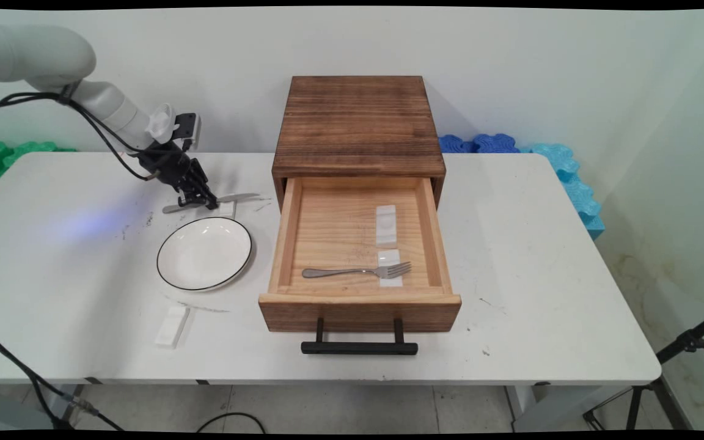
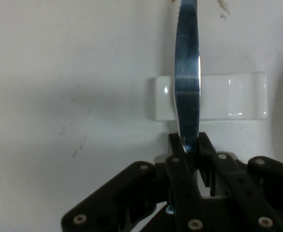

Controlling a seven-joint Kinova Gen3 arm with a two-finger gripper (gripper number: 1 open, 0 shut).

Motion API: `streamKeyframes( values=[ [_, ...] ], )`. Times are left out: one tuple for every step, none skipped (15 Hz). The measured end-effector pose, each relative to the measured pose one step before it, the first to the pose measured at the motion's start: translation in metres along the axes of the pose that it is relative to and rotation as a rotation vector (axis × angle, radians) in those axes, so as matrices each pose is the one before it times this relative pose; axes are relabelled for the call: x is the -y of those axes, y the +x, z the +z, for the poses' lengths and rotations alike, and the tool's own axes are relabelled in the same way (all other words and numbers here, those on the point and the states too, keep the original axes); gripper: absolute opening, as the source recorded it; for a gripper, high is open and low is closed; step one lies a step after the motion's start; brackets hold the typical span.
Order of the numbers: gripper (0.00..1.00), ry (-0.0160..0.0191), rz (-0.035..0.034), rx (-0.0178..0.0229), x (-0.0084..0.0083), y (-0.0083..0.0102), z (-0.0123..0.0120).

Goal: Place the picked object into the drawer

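knife (image 2: pixel 187 72): tip cut off at top edge | middle hidden by hand (image 1: pixel 200 197)

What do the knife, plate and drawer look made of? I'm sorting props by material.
Knife: polished metal, likely steel, mirror-bright in the hand view.
Plate: glossy white with a dark rim line, probably glazed ceramic, possibly melamine.
Drawer: pale unfinished-looking wood with visible grain, under a darker stained top.

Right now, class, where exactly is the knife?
In the main view the knife lies at the table's far left, just beyond the white plate, across a small white rest, with the claw shut on it.
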Motion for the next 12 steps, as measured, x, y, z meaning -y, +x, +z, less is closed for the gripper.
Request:
streamKeyframes(
  values=[
    [0.0, 0.0013, -0.00043, 0.00091, 0.00006, 0.0003, -0.00073],
    [0.0, 0.00235, -0.00166, 0.00078, -0.00016, 0.0, -0.00131],
    [0.0, 0.00383, -0.00245, 0.00135, -0.0002, -0.00031, -0.00225],
    [0.0, 0.00362, -0.00282, 0.00084, -0.00055, -0.00061, -0.00273],
    [0.0, 0.00263, -0.00096, 0.0003, -0.00027, -0.00002, -0.00198],
    [0.0, 0.00354, -0.00305, 0.00077, -0.00117, -0.00123, -0.00361],
    [0.0, 0.00225, -0.00058, 0.00018, -0.0005, 0.0001, -0.0023],
    [0.0, 0.00252, 0.00099, -0.00004, -0.0008, 0.00112, -0.00339],
    [0.0, 0.00297, 0.00079, -0.00024, -0.00135, 0.00055, -0.00449],
    [0.0, 0.00252, 0.0016, -0.00102, -0.00194, 0.00052, -0.00516],
    [0.0, 0.00229, 0.00099, -0.00075, -0.00221, -0.00041, -0.00513],
    [0.0, 0.00174, 0.0042, -0.00149, -0.00199, 0.00155, -0.00549]
  ],
)
